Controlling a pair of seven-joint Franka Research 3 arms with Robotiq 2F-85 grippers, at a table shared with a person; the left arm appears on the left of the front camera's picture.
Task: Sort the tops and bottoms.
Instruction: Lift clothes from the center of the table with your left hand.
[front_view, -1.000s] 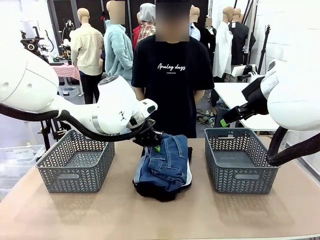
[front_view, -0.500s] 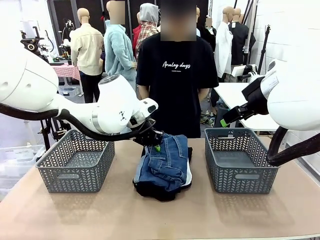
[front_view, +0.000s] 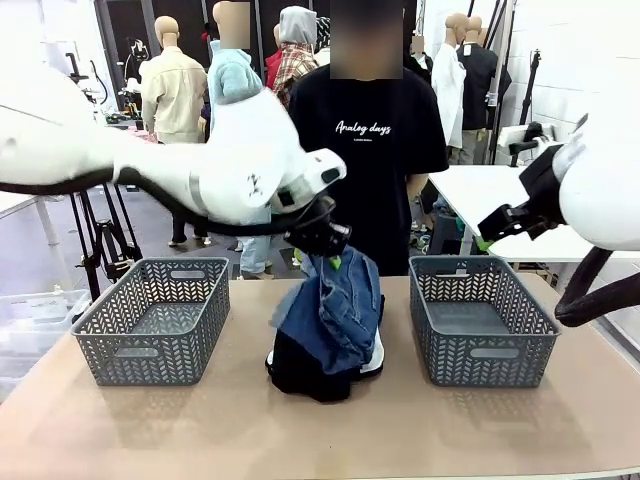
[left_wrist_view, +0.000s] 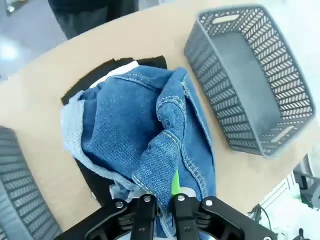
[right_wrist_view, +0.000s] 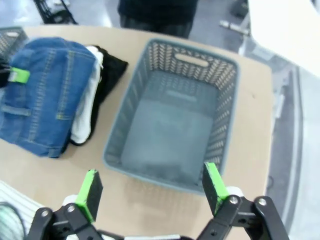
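— Are the jaws of the left gripper (front_view: 335, 260) gripping anything?

— They're clenching a fold of the blue denim piece (front_view: 335, 312). From the front it's hanging from them and draping onto the pile mid-desk (front_view: 200, 430), between the left basket (front_view: 150, 340) and the right basket (front_view: 480, 345).

— Is the left wrist camera adding anything?

— It's showing a stitched seam pinched between the fingers, with the black pieces (left_wrist_view: 145, 62) and the white piece (left_wrist_view: 122, 70) peeking out underneath.

— And the right gripper (right_wrist_view: 150, 185)?

— Its own camera is showing the jaws spread wide, grasping nothing, hovering over the near edge of the right basket. A person (front_view: 380, 150) is standing behind the desk.
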